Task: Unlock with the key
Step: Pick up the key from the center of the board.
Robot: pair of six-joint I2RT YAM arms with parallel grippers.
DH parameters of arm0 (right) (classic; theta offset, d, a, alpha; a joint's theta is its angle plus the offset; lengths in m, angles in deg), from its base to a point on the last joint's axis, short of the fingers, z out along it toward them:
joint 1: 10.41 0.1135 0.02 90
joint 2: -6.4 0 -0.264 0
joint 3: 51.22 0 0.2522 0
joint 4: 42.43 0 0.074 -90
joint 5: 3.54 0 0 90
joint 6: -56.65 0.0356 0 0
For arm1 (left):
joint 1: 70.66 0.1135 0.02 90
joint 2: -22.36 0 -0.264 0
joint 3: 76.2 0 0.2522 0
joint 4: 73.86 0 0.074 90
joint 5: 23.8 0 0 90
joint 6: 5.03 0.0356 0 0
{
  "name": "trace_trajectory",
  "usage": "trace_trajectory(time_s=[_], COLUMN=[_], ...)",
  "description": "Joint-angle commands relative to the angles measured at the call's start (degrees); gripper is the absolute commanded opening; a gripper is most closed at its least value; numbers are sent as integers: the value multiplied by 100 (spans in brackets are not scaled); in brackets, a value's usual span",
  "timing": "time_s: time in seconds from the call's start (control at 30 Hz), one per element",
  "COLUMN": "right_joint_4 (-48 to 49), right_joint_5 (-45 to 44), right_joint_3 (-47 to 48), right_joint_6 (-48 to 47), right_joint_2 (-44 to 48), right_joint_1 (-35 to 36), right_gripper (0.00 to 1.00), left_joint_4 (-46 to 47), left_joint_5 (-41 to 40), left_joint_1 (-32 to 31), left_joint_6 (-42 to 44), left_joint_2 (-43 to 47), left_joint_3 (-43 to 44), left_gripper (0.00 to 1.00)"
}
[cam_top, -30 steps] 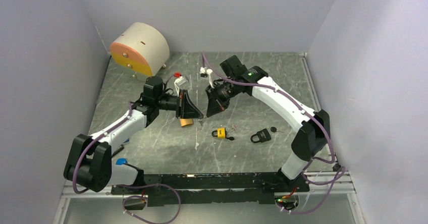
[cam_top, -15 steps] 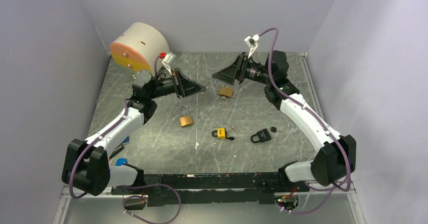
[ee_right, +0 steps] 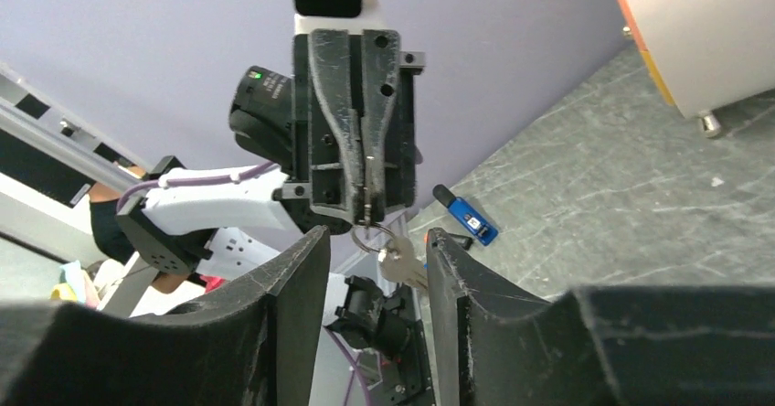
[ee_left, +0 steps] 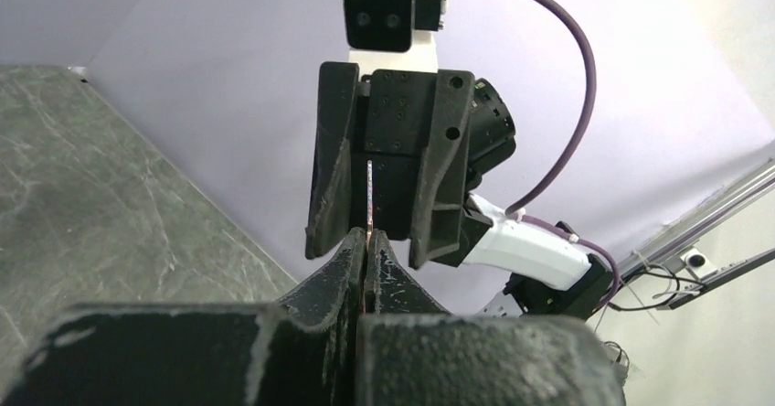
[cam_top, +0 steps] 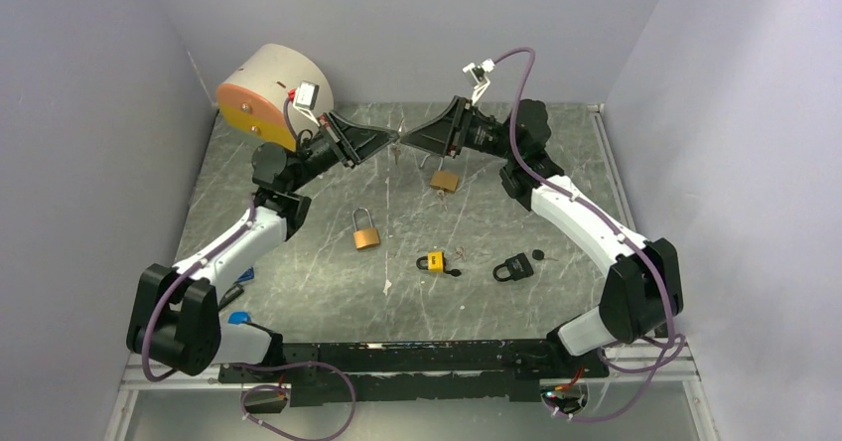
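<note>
from above, my left hand [cam_top: 389, 144] and right hand [cam_top: 411, 137] meet tip to tip, raised over the far part of the table [cam_top: 328, 292]. a brass padlock [cam_top: 444, 179] lies just under the right hand. a second brass padlock [cam_top: 365, 232], a yellow padlock [cam_top: 432, 261] and a black padlock [cam_top: 513, 268] lie nearer the bases. the key is too small to make out here.

from the left wrist, my left fingers are clamped together on the key [ee_left: 368, 196]. it is a thin strip seen edge-on, standing up into the gap of the right hand. the right fingers stand apart on either side and do not touch it.

from the right wrist, my right fingers [ee_right: 306, 278] are parted. between them a key ring [ee_right: 376, 234] hangs below the pinched left fingertips, with a silver key [ee_right: 402, 267] dangling from it.

i judge this to be a hand-over. to do it well, i hold the left grip firm and centre the right fingers on the flat faces of the strip, not on the loose ring. then i close squarely, so the blade ends up in line with the fingers. the left should let go only once the right pinch is sure. a skewed grip would make the keyhole hard to find, and the dangling key could snag.
</note>
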State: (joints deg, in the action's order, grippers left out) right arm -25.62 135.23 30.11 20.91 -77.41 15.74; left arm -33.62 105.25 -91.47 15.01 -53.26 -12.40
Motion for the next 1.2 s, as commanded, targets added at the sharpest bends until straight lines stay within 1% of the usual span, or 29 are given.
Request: trace_trajectory(time_s=[0.0, 0.1, 0.2, 0.27, 0.43, 0.5, 0.6, 0.77, 0.87, 0.9, 0.97, 1.07, 1.17], right_joint_4=[640, 793, 938, 953, 870, 851, 763, 596, 553, 506, 308, 21, -145], right_joint_5=[41, 42, 105, 122, 107, 134, 139, 9, 11, -17, -19, 39, 202], right_joint_3=[426, 397, 313, 296, 388, 437, 518, 592, 678, 703, 759, 730, 625], right_joint_6=[170, 312, 423, 421, 337, 323, 286, 108, 29, 12, -86, -321, -455], right_joint_2=[-15, -57, -73, -83, -169, -222, -303, -320, -350, -361, -360, -295, -163], right_joint_1=[89, 101, 126, 146, 193, 215, 252, 268, 273, 274, 275, 260, 228], right_gripper=[46, 30, 20, 16, 14, 10, 6, 0, 0, 0, 0, 0, 0], left_joint_4=[890, 1018, 1128, 1157, 1137, 1143, 1383, 1474, 1531, 1560, 1595, 1535, 1280], left_joint_5=[-199, -238, -293, -326, -263, -293, -323, -150, -128, -126, -125, -183, -281], left_joint_1=[-18, -35, -53, -63, -106, -107, -109, -115, -111, -115, -115, -115, -115], left_joint_6=[-405, -457, -463, -473, -459, -500, -639, -757, -810, -824, -843, -799, -742], left_joint_2=[-140, -172, -173, -164, -173, -164, -205, -340, -394, -419, -463, -483, -449], left_joint_3=[-14, -50, -109, -133, -94, -119, -149, -39, -83, -101, -109, -117, -109], left_gripper=[3, 2, 3, 3, 2, 3, 2, 3, 3, 4, 9, 20, 30])
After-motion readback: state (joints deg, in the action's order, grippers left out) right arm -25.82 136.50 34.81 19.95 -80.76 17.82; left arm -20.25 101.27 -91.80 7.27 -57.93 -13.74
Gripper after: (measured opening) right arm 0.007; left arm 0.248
